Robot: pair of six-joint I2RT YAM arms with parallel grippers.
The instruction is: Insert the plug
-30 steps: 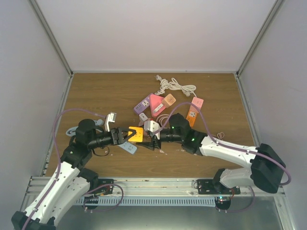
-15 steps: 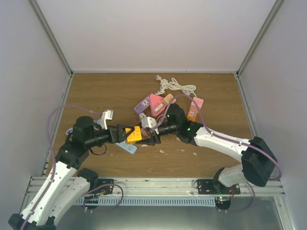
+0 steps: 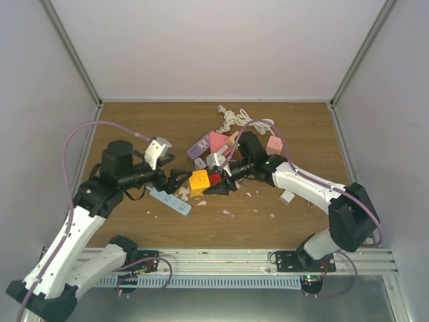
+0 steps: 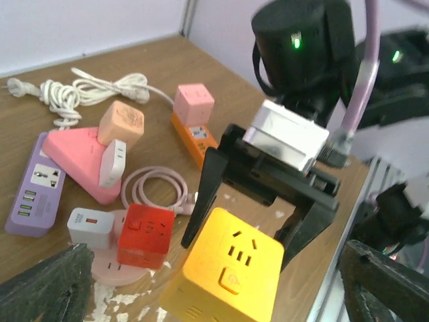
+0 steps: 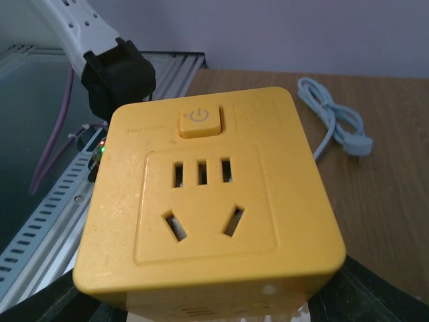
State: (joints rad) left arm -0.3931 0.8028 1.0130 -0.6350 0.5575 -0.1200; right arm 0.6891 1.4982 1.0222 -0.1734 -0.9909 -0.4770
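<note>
The bench (image 3: 134, 127) is crowded at its middle with power strips and socket cubes, and both my arms reach in over that heap from the near edge. The largest loose things are the blue strip (image 3: 171, 201) lying flat near my left arm, the purple strip (image 4: 32, 188) and the pink triangular block (image 4: 77, 157) beside it. My right jaws are closed on the yellow socket cube (image 4: 224, 272), a finger (image 4: 206, 191) down each side, so its slotted face looks toward my left wrist. The red cube (image 4: 144, 235) sits just beside it. My left jaws are spread wide and hold nothing, with the yellow cube ahead of them and apart from both fingers.

Neither pair of jaws holds a plug. The one I judge to be meant lies in the heap at the middle of the bench: the plug at the end of the coiled pale pink cord, near the yellow cube. I take this as the holding step, with the socket steadied and the plug not yet fetched. Next my left jaws should reach into the heap for that plug, take it by the body with the pins clear, and square the pins to the slots before pressing.
</note>
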